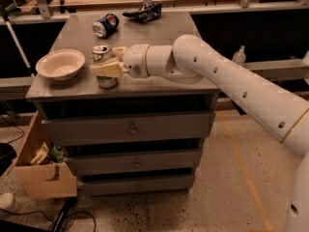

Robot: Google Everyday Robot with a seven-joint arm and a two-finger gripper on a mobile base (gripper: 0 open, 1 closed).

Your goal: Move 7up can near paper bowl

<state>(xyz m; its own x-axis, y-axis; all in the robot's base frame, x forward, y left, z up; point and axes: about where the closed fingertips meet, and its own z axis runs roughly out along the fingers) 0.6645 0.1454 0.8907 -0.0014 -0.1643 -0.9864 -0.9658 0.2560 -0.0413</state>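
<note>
Cardboard first: a box (42, 170) sits on the floor, low and left of the gripper (104, 60) as we see it, beside the drawers (130, 128). Up on the grey worktop (149, 35), the bowl (60, 64) lies just beyond the fingertips on the left, upright and showing a plain inside. Between bowl and gripper we see only a narrow strip of worktop.

The 7up can (102, 66) stands upright inside the gripper, its base on the worktop near the front edge. One cream finger (108, 70) crosses its near side and the other lies against its far side, but we read the gripper as letting go of the can.

Behind the gripper, well apart from it, a blue can (105, 25) lies on its side. Farther back and a little right rests a dark crumpled thing (144, 12) that we cannot name. The white arm (227, 81) runs from the gripper's wrist out to the right edge, and a small clear bottle (239, 56) stands beyond it.
</note>
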